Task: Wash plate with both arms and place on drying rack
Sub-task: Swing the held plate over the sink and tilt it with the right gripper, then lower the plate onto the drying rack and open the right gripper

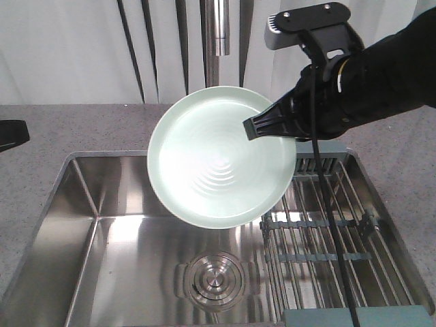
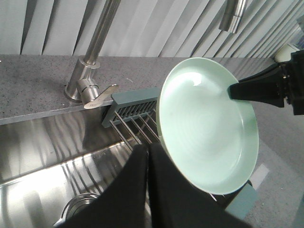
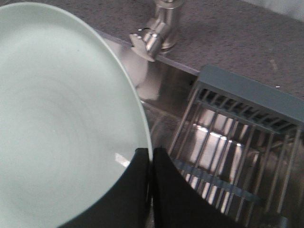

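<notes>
In the exterior front-facing view one plate (image 1: pixel 218 163) is held in the air above the sink (image 1: pixel 102 252), tilted so that its ringed face is turned to the camera, under the single faucet (image 1: pixel 218 30). Its right rim is clamped between the closed fingers of the right gripper (image 1: pixel 255 127), above which one grey block (image 1: pixel 274 30) is mounted and from which one black cable (image 1: pixel 320 184) hangs. One drying rack (image 1: pixel 334 235) is laid over the right side of the basin (two rows of grey-blue cross clips are counted on its rods), and one round drain (image 1: pixel 212 279) is set in the floor. A black piece of the left arm (image 1: pixel 10 134) is seen at the left edge, well apart from the plate. In the left wrist-mounted view the left gripper (image 2: pixel 147 156) is shown with its two fingers pressed almost together and nothing between them; beyond it the plate (image 2: pixel 204 128) is seen gripped at its upper right rim by the right gripper (image 2: pixel 236 90), with the faucet (image 2: pixel 88 71) on the countertop (image 2: pixel 33 80) and the rack (image 2: pixel 135 107) behind. In the right wrist-mounted view the plate (image 3: pixel 61 118) fills the left half, its edge pinched between the right gripper (image 3: pixel 151 159) fingers, with the rack (image 3: pixel 237 137) just beside it.
</notes>
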`<state>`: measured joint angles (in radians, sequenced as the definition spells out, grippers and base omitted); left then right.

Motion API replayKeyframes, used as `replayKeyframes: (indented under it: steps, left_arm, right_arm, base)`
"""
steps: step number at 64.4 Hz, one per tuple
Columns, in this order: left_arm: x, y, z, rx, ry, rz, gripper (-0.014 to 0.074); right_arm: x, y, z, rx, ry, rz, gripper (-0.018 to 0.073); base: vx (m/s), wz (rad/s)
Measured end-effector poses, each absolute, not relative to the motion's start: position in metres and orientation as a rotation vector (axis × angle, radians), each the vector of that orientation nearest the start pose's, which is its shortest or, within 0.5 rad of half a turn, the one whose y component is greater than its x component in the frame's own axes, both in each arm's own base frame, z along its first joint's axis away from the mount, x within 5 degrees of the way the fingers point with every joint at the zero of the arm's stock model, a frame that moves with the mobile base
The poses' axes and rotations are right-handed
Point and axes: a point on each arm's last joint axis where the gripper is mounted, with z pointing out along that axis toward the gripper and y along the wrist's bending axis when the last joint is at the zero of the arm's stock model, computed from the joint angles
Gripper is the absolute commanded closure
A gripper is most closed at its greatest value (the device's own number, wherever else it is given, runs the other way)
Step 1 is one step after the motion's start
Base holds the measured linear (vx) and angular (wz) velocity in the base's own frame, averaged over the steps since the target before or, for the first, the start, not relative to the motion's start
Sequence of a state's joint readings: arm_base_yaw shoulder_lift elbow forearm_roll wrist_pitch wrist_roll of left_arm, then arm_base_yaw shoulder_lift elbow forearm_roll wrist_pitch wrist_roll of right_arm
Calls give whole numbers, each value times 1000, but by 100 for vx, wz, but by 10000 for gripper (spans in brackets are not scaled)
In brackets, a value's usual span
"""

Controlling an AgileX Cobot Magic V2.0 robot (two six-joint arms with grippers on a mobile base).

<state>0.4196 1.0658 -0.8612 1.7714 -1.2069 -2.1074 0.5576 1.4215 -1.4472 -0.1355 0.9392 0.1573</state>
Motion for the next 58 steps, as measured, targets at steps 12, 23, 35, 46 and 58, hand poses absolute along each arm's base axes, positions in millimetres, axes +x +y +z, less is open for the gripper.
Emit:
replayKeyframes:
  steps: [12,23,35,46,58]
  left_arm:
    - [197,-3,361,217,1899,-966,603]
    - [197,-3,361,217,1899,-966,603]
    - [197,-3,361,216,1899,-965,603]
    - [197,-3,361,216,1899,-965,603]
    - [197,-3,361,216,1899,-965,603]
  right_arm:
    - [256,140,401,-467,2331,84,563]
    - [246,133,391,-471,2406,54,563]
    - [260,147,384,-506,2230,158,563]
    - [267,136,388,-457,2165,-18,563]
    - [272,121,392,-376,2142,-196,563]
  base:
    - [0,0]
    - [0,0]
    - [0,0]
    - [0,0]
    - [0,0]
